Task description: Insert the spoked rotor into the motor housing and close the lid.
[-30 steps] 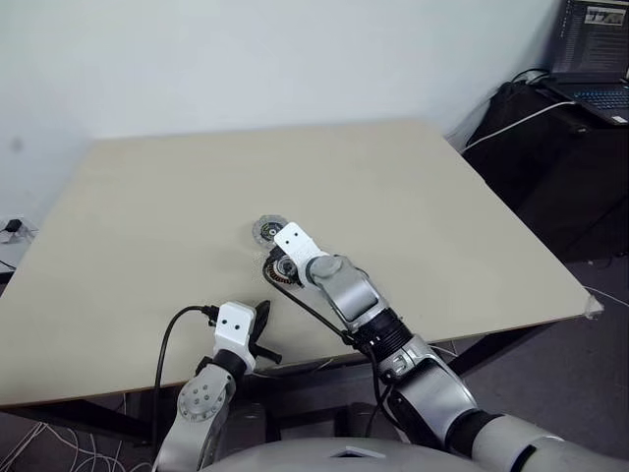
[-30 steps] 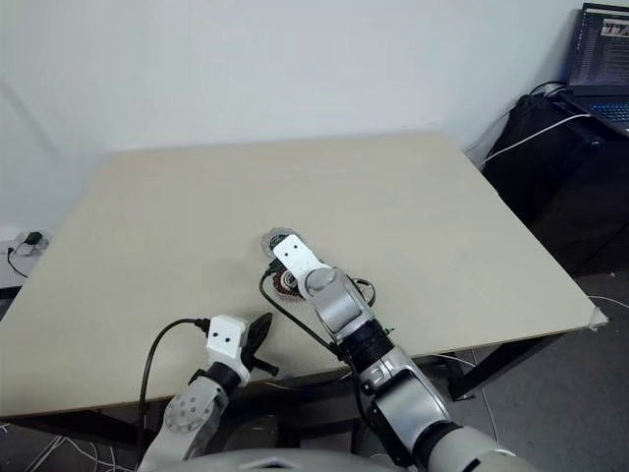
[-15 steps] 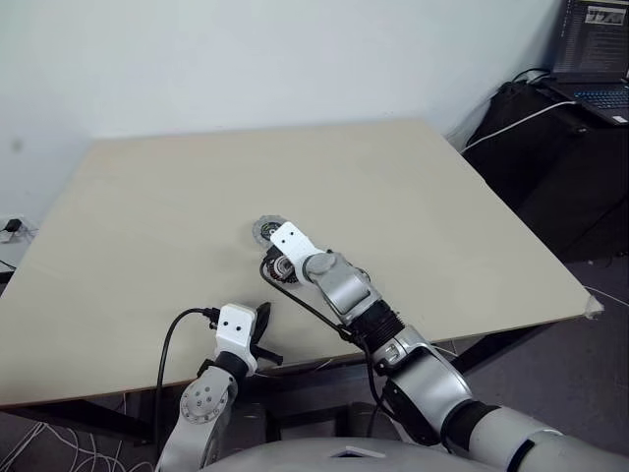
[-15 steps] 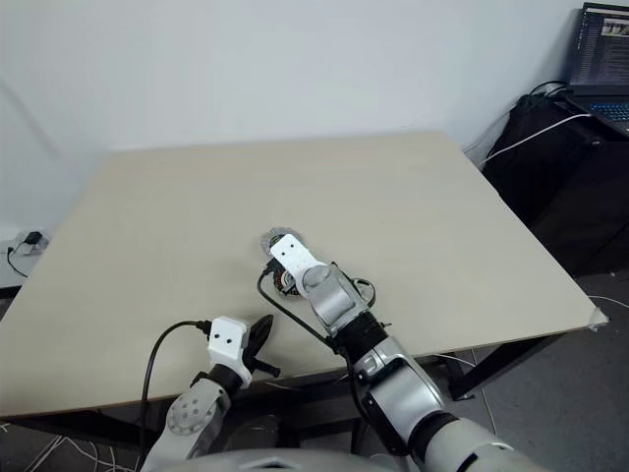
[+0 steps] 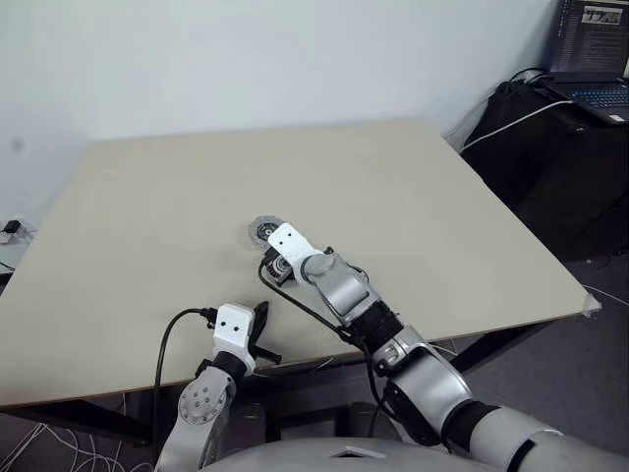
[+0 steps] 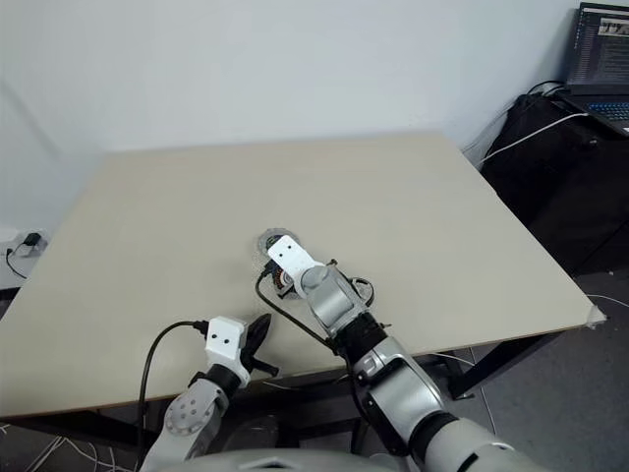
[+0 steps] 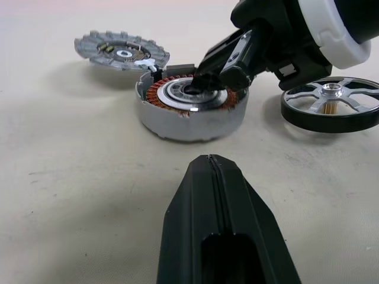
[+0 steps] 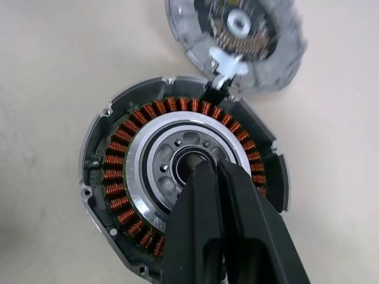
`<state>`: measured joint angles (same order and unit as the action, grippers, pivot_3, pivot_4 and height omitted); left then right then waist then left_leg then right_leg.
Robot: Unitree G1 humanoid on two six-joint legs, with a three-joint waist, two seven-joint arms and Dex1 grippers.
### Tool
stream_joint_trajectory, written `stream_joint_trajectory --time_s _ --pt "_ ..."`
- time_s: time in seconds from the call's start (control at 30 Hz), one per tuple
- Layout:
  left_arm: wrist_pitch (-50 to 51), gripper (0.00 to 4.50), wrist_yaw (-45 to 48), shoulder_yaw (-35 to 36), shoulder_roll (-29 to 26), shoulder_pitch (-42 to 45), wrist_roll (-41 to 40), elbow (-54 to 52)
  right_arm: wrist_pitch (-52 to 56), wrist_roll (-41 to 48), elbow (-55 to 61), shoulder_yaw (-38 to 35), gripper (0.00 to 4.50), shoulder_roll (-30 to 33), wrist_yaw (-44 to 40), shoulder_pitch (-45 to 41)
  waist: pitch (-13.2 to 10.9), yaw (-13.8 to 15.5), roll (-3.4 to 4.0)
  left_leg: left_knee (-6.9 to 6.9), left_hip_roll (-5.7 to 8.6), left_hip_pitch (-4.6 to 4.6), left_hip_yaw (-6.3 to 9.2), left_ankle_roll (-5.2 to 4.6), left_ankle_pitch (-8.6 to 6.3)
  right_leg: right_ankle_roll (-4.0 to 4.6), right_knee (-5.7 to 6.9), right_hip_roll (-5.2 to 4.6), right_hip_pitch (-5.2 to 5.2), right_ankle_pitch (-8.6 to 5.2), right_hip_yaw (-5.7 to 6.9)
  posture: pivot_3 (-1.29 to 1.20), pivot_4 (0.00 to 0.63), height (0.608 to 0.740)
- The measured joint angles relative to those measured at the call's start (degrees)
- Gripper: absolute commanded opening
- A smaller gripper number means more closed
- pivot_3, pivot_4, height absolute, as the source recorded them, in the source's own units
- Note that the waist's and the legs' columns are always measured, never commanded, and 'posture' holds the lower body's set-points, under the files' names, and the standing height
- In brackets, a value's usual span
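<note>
The motor housing [image 8: 124,177], a grey cup with a ring of copper windings around a silver centre, lies open on the table. My right gripper [image 8: 214,165] is shut, with its tips resting at the housing's dark centre hole and nothing between the fingers. The lid [image 7: 121,50] lies flat just beyond the housing, touching its rim. The spoked rotor [image 7: 331,103], a silver wheel with a black rim, lies on the table beside the housing, under my right wrist. My left gripper [image 7: 208,161] is shut and empty, a short way in front of the housing near the table's front edge.
The beige table [image 5: 413,197] stretches wide around the parts. A black cable [image 5: 305,305] runs along my right forearm. A dark desk with a laptop [image 5: 595,59] stands off the table's far right corner.
My right wrist has tipped slightly over the housing. The left arm, housing, lid and rotor have stayed where they were.
</note>
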<state>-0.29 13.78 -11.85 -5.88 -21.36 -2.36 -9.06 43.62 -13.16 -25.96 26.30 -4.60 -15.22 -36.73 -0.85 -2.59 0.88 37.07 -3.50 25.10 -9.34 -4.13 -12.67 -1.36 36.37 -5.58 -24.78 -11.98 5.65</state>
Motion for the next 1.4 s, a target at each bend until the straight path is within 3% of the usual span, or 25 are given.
stream_joint_trajectory --time_s 0.47,0.87,1.4 --pt "0.21 0.0 0.09 -0.01 -0.04 0.14 -0.01 0.0 -4.11 0.1 2.39 0.09 0.01 1.03 -0.6 1.89 -0.01 0.02 -0.06 0.05 0.0 0.44 -0.07 0.14 0.1 0.02 0.07 0.2 -0.49 0.0 -0.02 0.0 0.0 0.74" --pt "2.16 0.0 -0.05 -1.04 0.06 0.15 0.07 -1.04 2.93 4.4 4.18 -5.03 0.01 0.45 -2.13 2.22 -0.02 0.08 -0.07 0.21 0.0 0.43 -0.04 0.13 0.1 0.04 0.43 0.18 -0.57 -0.01 -0.04 0.0 0.0 0.74" --pt "2.59 0.0 0.04 -1.03 -0.54 0.33 0.02 -1.6 3.86 6.8 3.49 -7.26 0.01 -0.43 -0.94 2.09 -0.01 0.05 -0.08 0.24 0.0 0.43 -0.04 0.14 0.1 0.04 0.46 0.26 -0.56 -0.01 -0.04 0.0 0.0 0.74"
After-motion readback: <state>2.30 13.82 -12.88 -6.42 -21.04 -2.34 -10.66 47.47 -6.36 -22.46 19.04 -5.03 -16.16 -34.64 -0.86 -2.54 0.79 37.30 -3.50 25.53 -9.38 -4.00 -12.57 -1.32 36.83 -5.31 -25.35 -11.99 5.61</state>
